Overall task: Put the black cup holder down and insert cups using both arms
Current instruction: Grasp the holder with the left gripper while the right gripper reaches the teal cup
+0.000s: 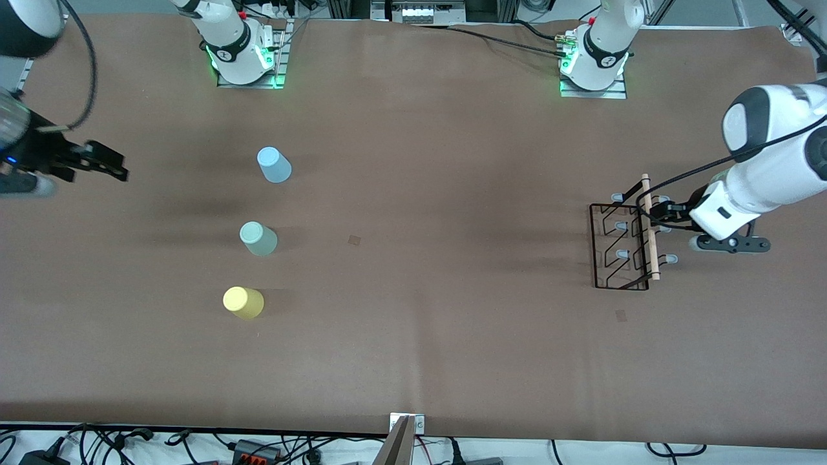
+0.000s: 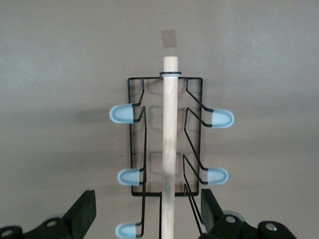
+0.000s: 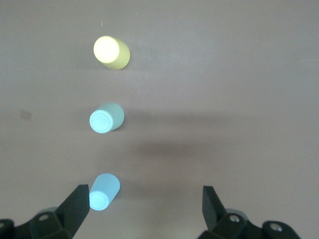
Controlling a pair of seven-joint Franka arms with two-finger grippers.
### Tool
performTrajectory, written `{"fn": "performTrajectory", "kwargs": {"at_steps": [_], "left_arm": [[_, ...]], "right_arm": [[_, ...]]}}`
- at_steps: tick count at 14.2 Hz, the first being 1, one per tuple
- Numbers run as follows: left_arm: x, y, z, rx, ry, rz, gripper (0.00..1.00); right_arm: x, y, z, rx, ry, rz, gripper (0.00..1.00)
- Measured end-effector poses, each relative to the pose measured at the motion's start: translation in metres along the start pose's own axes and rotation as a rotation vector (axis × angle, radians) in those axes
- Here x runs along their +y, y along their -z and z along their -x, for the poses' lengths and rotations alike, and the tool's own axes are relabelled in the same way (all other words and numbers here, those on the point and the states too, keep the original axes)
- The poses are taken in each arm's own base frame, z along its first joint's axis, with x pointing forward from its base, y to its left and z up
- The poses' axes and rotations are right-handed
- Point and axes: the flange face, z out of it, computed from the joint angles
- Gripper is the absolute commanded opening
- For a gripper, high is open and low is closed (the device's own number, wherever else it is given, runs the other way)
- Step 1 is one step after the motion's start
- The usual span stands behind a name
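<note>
Front view: my left gripper [image 1: 654, 216] spreads around the black cup holder's [image 1: 621, 248] rod, prongs bare; right gripper [image 1: 97, 161] spread, moving; cups [image 1: 258, 237] mid-left.

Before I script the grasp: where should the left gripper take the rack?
Probably the wooden rod, from above, fingers either side. It is the rack's top bar, thick and straight, and the open left gripper is over its middle.

I see a matt brown table [image 1: 413, 336], smooth like paper or cloth. The holder [image 1: 623, 242] looks to me like thin black wire with a pale bare-wood rod [image 2: 169, 144] and smooth grey-blue caps [image 2: 122, 113]. The cups [image 1: 258, 238] seem matt pastel plastic; the arms [image 1: 762, 174] are glossy white with matt black grippers [image 3: 144, 209].
</note>
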Motion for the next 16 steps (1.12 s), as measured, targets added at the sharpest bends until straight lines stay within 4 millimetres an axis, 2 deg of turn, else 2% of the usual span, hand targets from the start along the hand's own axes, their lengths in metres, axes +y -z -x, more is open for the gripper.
{"fn": "performTrajectory", "kwargs": {"at_steps": [3, 7, 12, 13, 15, 16], "left_arm": [[0.005, -0.022, 0.006, 0.019, -0.007, 0.000, 0.77], [0.020, -0.033, 0.010, 0.007, -0.001, 0.002, 0.65], [0.024, -0.038, 0.013, -0.005, 0.003, 0.003, 0.29], [0.024, -0.038, 0.013, -0.006, 0.003, 0.003, 0.24], [0.023, -0.040, 0.014, -0.008, 0.003, 0.003, 0.08], [0.023, -0.040, 0.014, -0.009, 0.004, 0.003, 0.06]], "right_arm": [[-0.019, -0.039, -0.020, -0.044, 0.024, 0.002, 1.00], [-0.026, -0.065, -0.034, -0.057, 0.005, 0.005, 1.00], [-0.048, -0.091, -0.043, -0.082, -0.008, 0.012, 1.00], [-0.054, -0.098, -0.045, -0.091, -0.007, 0.014, 1.00], [-0.066, -0.116, -0.051, -0.104, -0.009, 0.017, 1.00], [-0.075, -0.127, -0.054, -0.111, -0.018, 0.020, 1.00]]}}
